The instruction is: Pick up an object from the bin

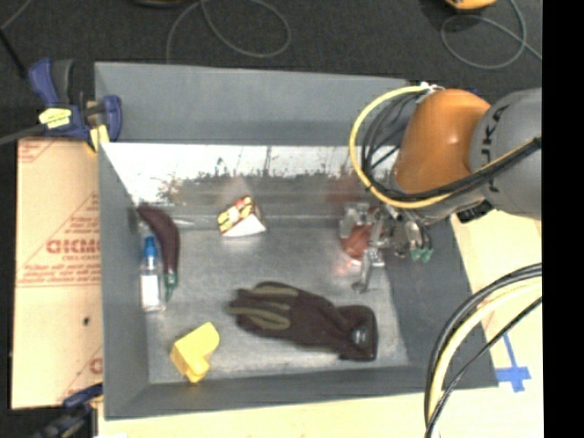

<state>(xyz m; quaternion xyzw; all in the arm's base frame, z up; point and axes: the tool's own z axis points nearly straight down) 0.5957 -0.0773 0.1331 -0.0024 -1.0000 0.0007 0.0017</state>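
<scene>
Claw [368, 267] low at the right side of the bin [255, 108], how far open cannot be told, small red thing [354, 237] against it near the back wall, dark glove [306, 316] just in front, yellow block [195, 350] front left

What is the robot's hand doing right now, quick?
Gripper: cannot tell if it is open or closed. It hangs at the right side of the bin, near the dark glove.

The bin [255, 108] is grey, the glove [306, 319] dark brown with olive fingers, the block [195, 350] yellow, the small carton [241, 218] white with red-yellow print, the wrist cover [438, 140] orange.
</scene>
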